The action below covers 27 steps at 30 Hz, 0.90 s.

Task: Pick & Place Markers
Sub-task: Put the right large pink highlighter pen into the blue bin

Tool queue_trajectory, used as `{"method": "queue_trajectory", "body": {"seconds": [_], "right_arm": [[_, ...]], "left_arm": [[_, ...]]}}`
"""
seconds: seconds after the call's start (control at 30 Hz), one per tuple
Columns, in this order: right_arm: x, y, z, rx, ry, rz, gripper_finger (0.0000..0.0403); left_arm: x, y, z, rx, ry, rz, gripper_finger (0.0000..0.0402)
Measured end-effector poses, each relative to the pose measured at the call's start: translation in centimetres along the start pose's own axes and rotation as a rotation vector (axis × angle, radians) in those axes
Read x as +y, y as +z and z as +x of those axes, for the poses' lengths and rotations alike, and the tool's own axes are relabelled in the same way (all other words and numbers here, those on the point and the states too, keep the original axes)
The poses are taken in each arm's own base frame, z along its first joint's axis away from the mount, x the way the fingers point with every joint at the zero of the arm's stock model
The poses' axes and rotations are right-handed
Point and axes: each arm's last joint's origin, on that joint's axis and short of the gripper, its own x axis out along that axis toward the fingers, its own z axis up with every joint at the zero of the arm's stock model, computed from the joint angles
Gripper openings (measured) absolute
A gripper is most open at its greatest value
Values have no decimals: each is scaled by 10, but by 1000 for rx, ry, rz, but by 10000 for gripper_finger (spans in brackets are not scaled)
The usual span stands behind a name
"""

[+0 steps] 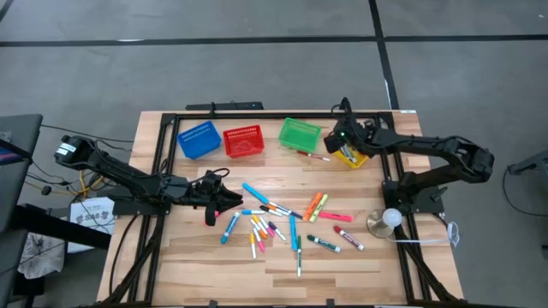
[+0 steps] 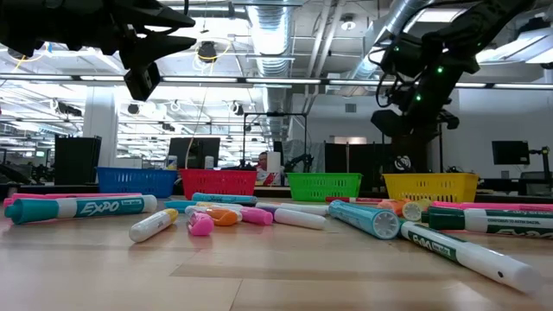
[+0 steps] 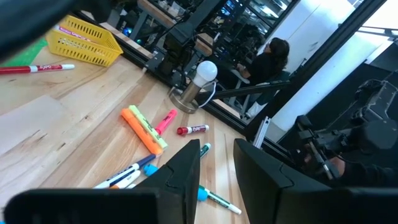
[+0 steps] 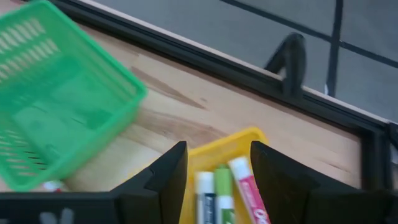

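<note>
Several markers [image 1: 282,224] in blue, pink, orange, green and red lie scattered flat on the middle of the wooden table. My left gripper [image 1: 224,195] hovers level at the left edge of that scatter. It is open, and only the table and markers lying on it show between its fingers [image 3: 217,149]. My right gripper [image 1: 342,141] slants down over the yellow basket [image 1: 353,157] at the far right. It is open too [image 4: 217,152], and nothing is held between its fingers. Below it, three markers [image 4: 222,193] lie inside the yellow basket [image 4: 211,149].
A blue basket [image 1: 199,139], a red basket [image 1: 243,141] and a green basket [image 1: 299,133] stand in a row along the far edge. One red-capped marker [image 1: 313,156] lies beside the green basket. A round bulb on a metal base [image 1: 387,221] stands at the right edge.
</note>
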Motion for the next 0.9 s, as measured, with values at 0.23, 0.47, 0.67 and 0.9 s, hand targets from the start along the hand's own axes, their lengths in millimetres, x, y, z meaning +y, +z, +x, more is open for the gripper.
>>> {"method": "queue_trajectory", "body": {"seconds": [0.23, 0.47, 0.67, 0.9], "right_arm": [[10, 0, -5, -38, 46, -12, 157], [12, 0, -6, -44, 55, -15, 160], [12, 0, -6, -43, 55, -15, 157], [12, 0, -6, -43, 55, -15, 160]], "left_arm": [[0, 0, 0, 2, 2, 1, 97], [0, 0, 0, -2, 9, 19, 97], [1, 0, 0, -10, 21, 19, 97], [1, 0, 0, -15, 27, 19, 97]]}}
